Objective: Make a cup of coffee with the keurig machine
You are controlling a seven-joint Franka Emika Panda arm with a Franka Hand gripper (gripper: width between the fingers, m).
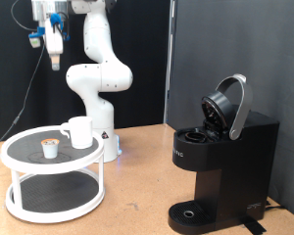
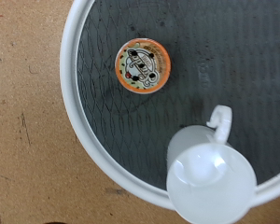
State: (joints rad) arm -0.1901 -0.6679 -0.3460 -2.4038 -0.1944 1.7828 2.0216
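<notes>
Nearest the camera in the exterior view, the keurig machine [image 1: 220, 162] stands at the lower right of the frame on the brown table [image 1: 137, 186], its rounded lid [image 1: 230, 106] hinged up and back so the head is open, and its round drip base at the bottom bare. At the lower left of the frame sits a white two-tier round stand [image 1: 53, 174] with a dark mesh top shelf. On that shelf the cup [image 1: 79, 132] stands upright towards the shelf's right side, and a small pod [image 1: 50, 148] sits apart from it, nearer the shelf's front left. Behind the stand rises the white arm [image 1: 96, 73], its base on the table just beside the stand. The gripper [image 1: 54, 49] hangs high at the upper left of the frame, well above the shelf and touching nothing; whether its fingers are parted or closed I cannot tell, as they are too small here and do not show in the wrist view.

The wrist view looks straight down on the shelf: the pod [image 2: 141, 65], with an orange rim and a printed brownish top, lies on the dark mesh, and the cup [image 2: 210, 179] is seen from above with its handle turned towards the pod's side, close to the stand's white rim [image 2: 73, 65]
</notes>
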